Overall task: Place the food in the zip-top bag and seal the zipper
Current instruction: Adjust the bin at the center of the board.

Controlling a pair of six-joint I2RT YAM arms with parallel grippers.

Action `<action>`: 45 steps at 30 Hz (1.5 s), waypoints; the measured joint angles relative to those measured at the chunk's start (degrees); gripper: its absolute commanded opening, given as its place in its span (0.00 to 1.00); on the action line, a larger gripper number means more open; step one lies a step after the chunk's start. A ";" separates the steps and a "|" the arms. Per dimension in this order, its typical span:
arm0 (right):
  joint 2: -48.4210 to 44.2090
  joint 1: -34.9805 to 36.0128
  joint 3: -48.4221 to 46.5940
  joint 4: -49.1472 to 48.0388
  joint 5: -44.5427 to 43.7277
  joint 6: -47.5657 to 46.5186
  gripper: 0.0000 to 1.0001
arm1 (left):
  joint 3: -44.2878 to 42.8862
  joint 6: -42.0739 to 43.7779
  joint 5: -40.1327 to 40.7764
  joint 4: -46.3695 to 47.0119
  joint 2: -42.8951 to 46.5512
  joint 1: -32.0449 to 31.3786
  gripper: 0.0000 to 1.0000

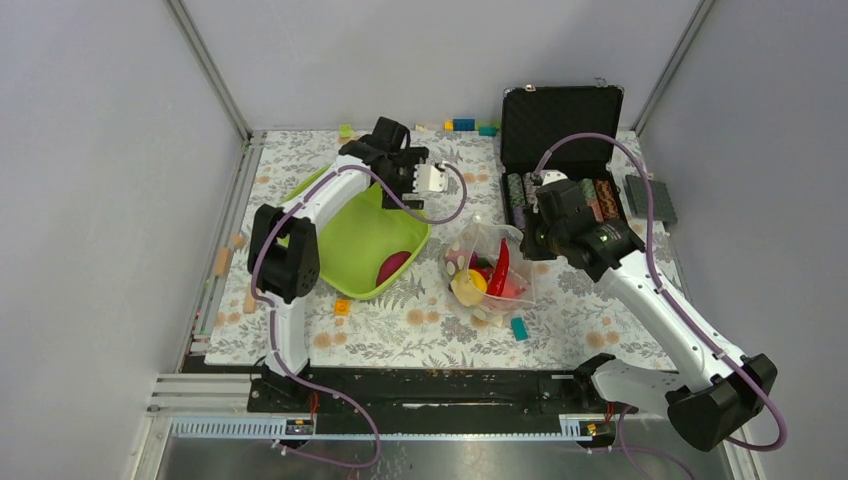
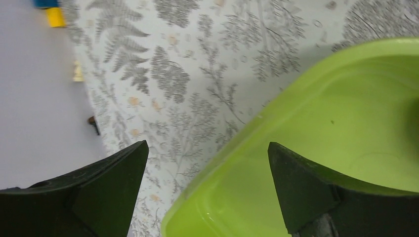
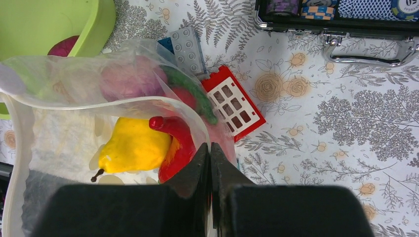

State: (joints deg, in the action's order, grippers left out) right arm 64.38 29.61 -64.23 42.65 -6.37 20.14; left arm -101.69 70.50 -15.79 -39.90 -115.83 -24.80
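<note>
chip (image 3: 405, 6) print cut off, unreadable. bag (image 1: 487, 272) on cloth (image 1: 400, 330) between tub (image 1: 350, 240) and case (image 1: 560, 115), mouth gaping upward. pear (image 3: 133, 145) and chili (image 3: 177, 148) inside, chili long axis running away from arm bases. right gripper (image 3: 210, 155) pressed together, pinching bag rim. left gripper (image 2: 207, 163) spread over tub rim.
</note>
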 measured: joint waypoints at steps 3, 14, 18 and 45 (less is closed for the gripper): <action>0.46 0.00 -2.01 1.81 -0.11 -0.72 0.00 | 0.00 2.89 0.07 -3.82 -1.18 0.00 0.92; 2.05 0.00 -3.43 4.13 0.46 -1.09 0.00 | -3.85 5.03 0.39 -7.72 -7.65 0.00 0.54; 3.15 0.00 -4.57 5.88 -0.07 -1.36 0.00 | -4.15 4.63 0.22 -7.74 -8.26 0.02 0.37; 0.70 0.00 -6.27 6.10 -0.13 -1.46 0.00 | 1.81 -14.71 3.41 4.28 -5.60 12.13 0.05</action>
State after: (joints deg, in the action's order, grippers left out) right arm 65.08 29.61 -70.50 48.75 -6.50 18.68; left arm -99.88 55.79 -12.38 -35.62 -121.43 -12.67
